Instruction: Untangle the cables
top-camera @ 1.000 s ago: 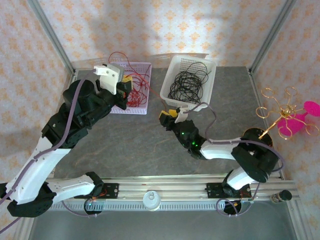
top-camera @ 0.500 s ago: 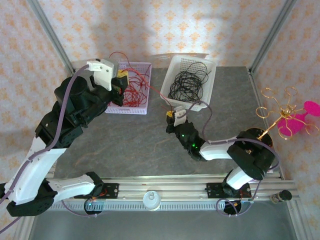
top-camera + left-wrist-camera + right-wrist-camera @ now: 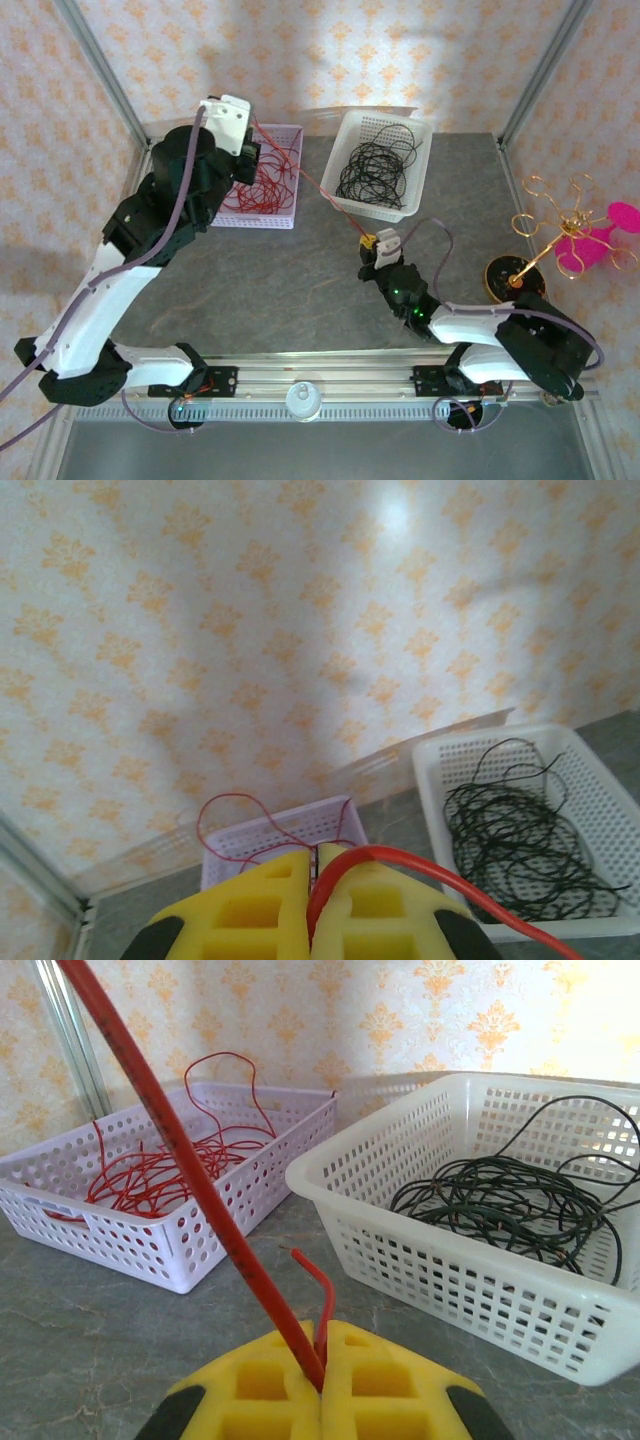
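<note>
A grey, marbled surface lies between walls papered in an orange floral pattern. At its far side stands a white basket of perforated plastic, with the black wires heaped inside it in loose loops.

Just to the left of the white basket, a little apart from it, sits a lilac basket holding the red wires in a curly tangle; one loop rises above its far rim. Well to the right of the white basket stands a gold wire stand with something pink on it.

The left arm reaches up over the lilac basket. The left jaws are clenched on a single red strand, which comes out between their yellow pads in the left wrist view.

That strand runs taut from there, past the near left corner of the white basket, down to the right arm. The right jaws hang low over the surface, near the front of the white basket, and are pinched tight on the same strand. Its short free end pokes up just above them.
</note>
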You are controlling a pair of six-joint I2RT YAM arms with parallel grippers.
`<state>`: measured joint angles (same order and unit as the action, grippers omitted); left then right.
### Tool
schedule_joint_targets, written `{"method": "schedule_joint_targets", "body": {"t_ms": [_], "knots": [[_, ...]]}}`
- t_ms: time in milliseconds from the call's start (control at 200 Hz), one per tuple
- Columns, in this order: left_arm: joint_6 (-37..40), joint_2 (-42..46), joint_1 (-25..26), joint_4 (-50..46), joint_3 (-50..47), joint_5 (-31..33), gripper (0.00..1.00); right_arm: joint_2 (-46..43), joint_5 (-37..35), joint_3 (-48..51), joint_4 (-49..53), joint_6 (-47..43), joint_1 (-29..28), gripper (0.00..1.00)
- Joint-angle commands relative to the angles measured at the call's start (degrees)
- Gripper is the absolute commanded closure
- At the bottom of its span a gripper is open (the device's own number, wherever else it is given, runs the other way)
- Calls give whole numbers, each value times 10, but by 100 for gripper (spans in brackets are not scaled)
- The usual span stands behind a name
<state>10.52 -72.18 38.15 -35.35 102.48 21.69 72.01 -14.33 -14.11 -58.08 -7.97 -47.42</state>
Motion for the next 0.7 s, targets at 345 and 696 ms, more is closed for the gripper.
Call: {"method": "schedule_joint_targets", "body": {"t_ms": [345, 696], "knots": [[33, -91, -85, 129, 78, 31, 100, -138, 19, 40, 125, 54, 6, 54], [36, -191, -174, 183, 139, -4, 100, -228, 77, 39, 218, 99, 6, 51]]}}
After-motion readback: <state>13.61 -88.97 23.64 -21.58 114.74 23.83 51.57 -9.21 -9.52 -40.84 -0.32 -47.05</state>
